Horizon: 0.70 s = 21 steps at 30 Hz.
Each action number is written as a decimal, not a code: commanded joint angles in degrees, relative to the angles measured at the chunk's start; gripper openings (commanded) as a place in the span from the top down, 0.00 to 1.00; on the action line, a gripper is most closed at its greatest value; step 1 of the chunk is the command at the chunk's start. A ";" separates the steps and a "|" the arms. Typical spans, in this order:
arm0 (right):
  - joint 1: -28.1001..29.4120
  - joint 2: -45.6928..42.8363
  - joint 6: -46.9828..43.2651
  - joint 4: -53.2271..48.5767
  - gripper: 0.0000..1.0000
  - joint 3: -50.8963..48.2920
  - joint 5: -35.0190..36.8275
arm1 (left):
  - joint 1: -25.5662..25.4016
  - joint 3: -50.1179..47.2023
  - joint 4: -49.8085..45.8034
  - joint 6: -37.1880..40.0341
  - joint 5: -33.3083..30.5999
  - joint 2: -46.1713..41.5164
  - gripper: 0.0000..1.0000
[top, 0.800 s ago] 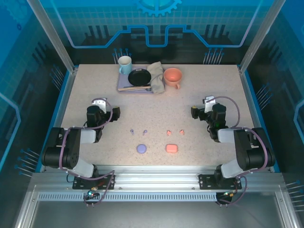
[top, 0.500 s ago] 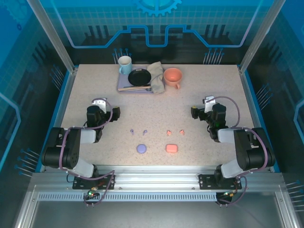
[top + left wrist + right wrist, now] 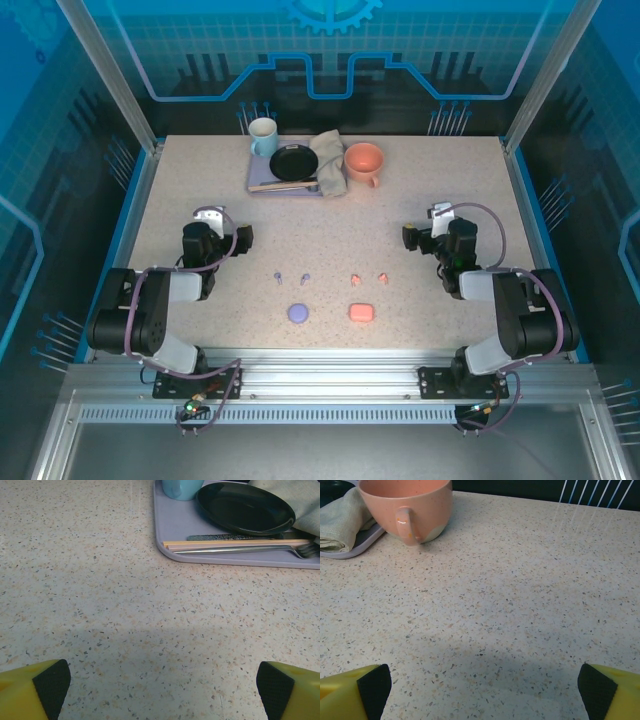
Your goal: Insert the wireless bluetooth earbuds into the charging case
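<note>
**Both pincers wide open and empty, earbuds lying between them**

The layout looks arranged for a two-arm job. The two purple earbuds (image 3: 291, 274) lie side by side on the table (image 3: 400, 215), with the purple case (image 3: 298, 312) just nearer the arm bases. The two pink earbuds (image 3: 368, 277) sit the same way above the pink case (image 3: 361, 312). Each colour is on one arm's side of the middle, which suggests each arm is meant to serve its own set. Whether the case lids are open is too small to tell, though both look like shut pebbles.

The left pincer (image 3: 161, 690) has its jaws spread as wide as they go and holds nothing, with bare table between its black pads (image 3: 50, 687). The right pincer (image 3: 482, 690) is the same, fully open and empty. Both rest low and point toward the far side of the table, a parked pose with no approach begun.

That heading faces away from the work. The left pincer looks at the tray (image 3: 175, 527) with its black plate (image 3: 245, 507), and the right at the pink mug (image 3: 405, 505). The purple earbuds lie to the left pincer's right and behind its tips. The pink ones lie to the right pincer's left and behind its tips. All four are well apart from either pincer. Each arm would probably have to swing inward and draw back before it could reach down.
</note>
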 commanded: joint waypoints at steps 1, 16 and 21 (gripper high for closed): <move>-1.10 0.14 -0.20 0.04 0.00 1.03 -0.61 | 0.46 1.26 0.39 -0.08 1.05 -0.54 0.01; -5.18 -10.85 30.49 -63.99 0.00 31.01 9.32 | -1.79 22.18 -49.16 -16.98 -8.97 -18.02 0.01; 0.47 -10.49 27.70 -73.17 0.07 35.40 2.23 | -3.98 28.46 -68.58 -30.90 -7.64 -17.23 0.01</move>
